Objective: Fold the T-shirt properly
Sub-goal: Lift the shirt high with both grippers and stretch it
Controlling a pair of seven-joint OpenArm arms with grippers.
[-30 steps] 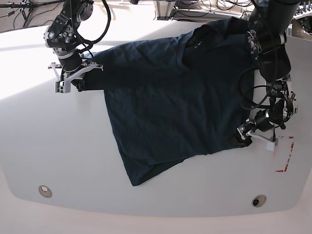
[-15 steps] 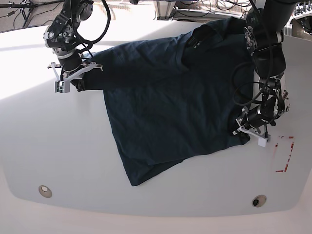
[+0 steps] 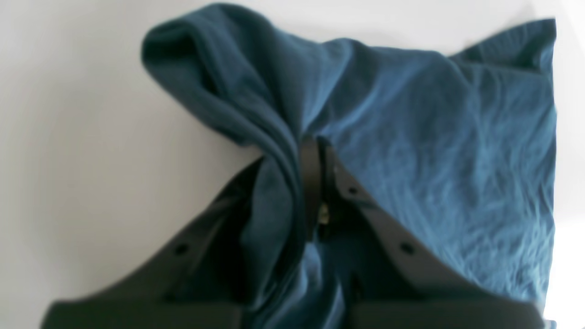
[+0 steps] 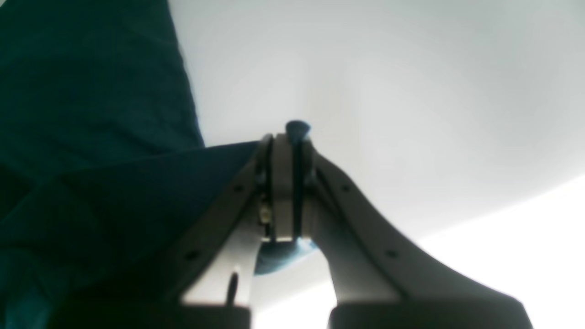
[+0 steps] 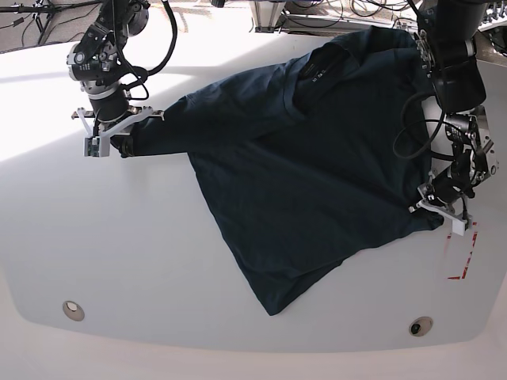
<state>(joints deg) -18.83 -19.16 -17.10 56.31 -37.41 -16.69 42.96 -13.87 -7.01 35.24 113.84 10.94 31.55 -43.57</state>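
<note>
Small pale label [image 5: 319,70] inside the neck of the T-shirt [image 5: 309,170], print too small to read. Red tape corner marks [image 5: 467,252] on the white table [image 5: 103,237] near its right edge, no text on them. Table is glossy white with rounded edge, two round metal inserts [image 5: 73,308] near the front rim; cables and metal frame parts [image 5: 277,12] behind the far edge, strong sunlight across the left part of the table. T-shirt, dark navy, lies spread across the table's middle and right, neck at the far side, stretched between both arms, a lower corner pointing toward the front edge. Right pincer [image 5: 107,136], on the base view's left, is closed on a sleeve tip; in the right wrist view a little bit of blue cloth pokes out past the pressed-together tips of the right pincer [image 4: 292,137]. Arm above it bends down from the far left. Left pincer [image 5: 440,212], on the base view's right, is closed on the shirt's edge by the red marks; left wrist view shows bunched cloth pinched at the left pincer [image 3: 315,151]. Left arm reaches down from the far right corner, wrist bent low to the table.
</note>
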